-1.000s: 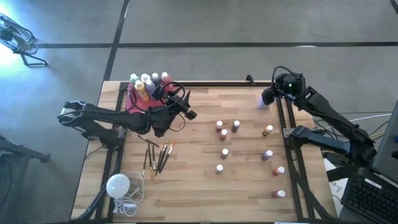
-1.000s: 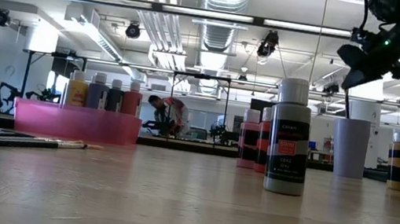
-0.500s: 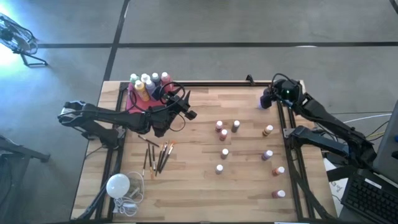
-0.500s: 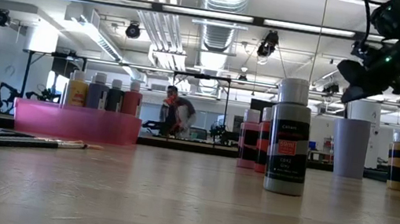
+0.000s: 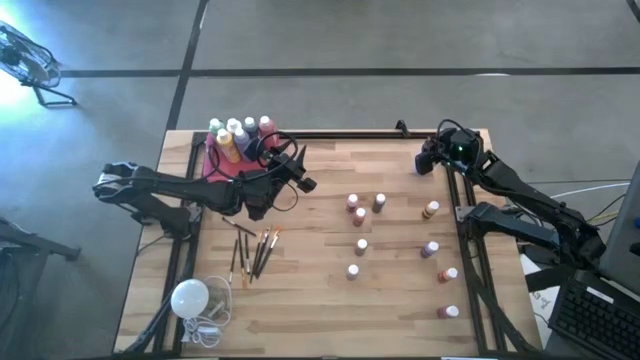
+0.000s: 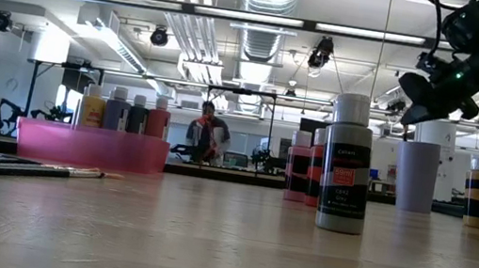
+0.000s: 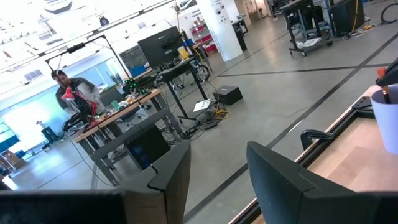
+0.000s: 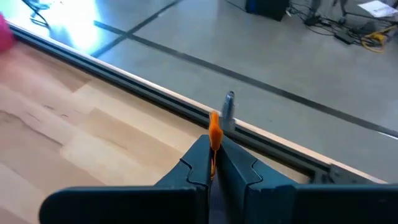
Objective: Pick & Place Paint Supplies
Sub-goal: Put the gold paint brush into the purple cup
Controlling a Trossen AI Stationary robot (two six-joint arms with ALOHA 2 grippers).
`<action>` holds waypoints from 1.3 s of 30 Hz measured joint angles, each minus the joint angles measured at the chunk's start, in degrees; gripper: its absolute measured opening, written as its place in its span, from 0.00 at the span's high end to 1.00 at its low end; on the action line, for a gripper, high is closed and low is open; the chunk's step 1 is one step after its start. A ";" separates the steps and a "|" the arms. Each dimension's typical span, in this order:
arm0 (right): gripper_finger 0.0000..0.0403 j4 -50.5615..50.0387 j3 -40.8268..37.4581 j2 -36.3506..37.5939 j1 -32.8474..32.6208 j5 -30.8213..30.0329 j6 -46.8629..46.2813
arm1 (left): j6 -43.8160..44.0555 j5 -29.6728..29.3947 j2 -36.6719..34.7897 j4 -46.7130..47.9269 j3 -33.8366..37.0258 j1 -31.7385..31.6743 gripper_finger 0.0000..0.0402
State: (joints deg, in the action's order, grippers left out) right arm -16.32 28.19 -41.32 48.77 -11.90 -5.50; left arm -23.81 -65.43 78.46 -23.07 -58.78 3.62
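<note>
My right gripper (image 8: 214, 154) is shut on an orange-handled paintbrush (image 8: 215, 134) over a pale lavender cup (image 6: 417, 175) at the table's far right. In the high view this gripper (image 5: 427, 160) hides the cup. My left gripper (image 7: 217, 165) hangs open and level above the table's left part (image 5: 304, 183), with nothing between its fingers. Behind it, a pink tray (image 5: 213, 163) holds several white-capped paint bottles (image 5: 236, 133). More small bottles (image 5: 361, 246) stand on the right half, and several dark brushes (image 5: 256, 250) lie at the near left. My right gripper pinches the brush's orange handle (image 8: 215, 138) between its two fingers. The orange end sticks out past the fingertips. The fingers slant downward from the table's right side. The brush is lifted off the table, with its lower part (image 7: 387, 93) at the cup's mouth.
A white round bulb with its cord (image 5: 191, 297) lies at the near left corner. A tall grey bottle (image 6: 347, 164) stands close in the low view. Black rails (image 5: 340, 136) run along the table's far edge and sides.
My right gripper has sunk toward the cup with the brush held shut between its fingers, tipping a little further downward.
</note>
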 joint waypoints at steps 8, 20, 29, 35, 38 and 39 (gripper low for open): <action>0.97 0.71 -0.03 -0.04 0.00 0.42 -0.12 | 0.00 0.00 0.00 0.00 0.00 -0.02 0.59; 0.97 5.90 -0.25 -1.69 0.00 4.01 -0.56 | 0.00 -0.02 0.00 0.02 0.00 -0.02 0.59; 0.97 15.03 0.08 -12.20 0.03 4.02 0.81 | 0.00 -0.01 0.00 0.01 0.00 -0.02 0.59; 0.97 15.24 2.28 -15.55 0.00 4.02 1.59 | 0.00 -0.02 0.00 0.00 0.00 -0.02 0.59; 0.97 15.21 2.41 -15.24 0.00 4.00 2.43 | 0.00 -0.02 0.00 0.00 0.00 -0.01 0.59; 0.97 15.00 2.43 -15.03 0.04 4.01 2.77 | 0.00 -0.01 0.00 0.02 0.00 0.00 0.59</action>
State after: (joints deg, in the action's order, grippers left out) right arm -1.31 30.62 -56.35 48.81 -7.89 -2.74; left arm -23.81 -65.44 78.46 -23.05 -58.78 3.62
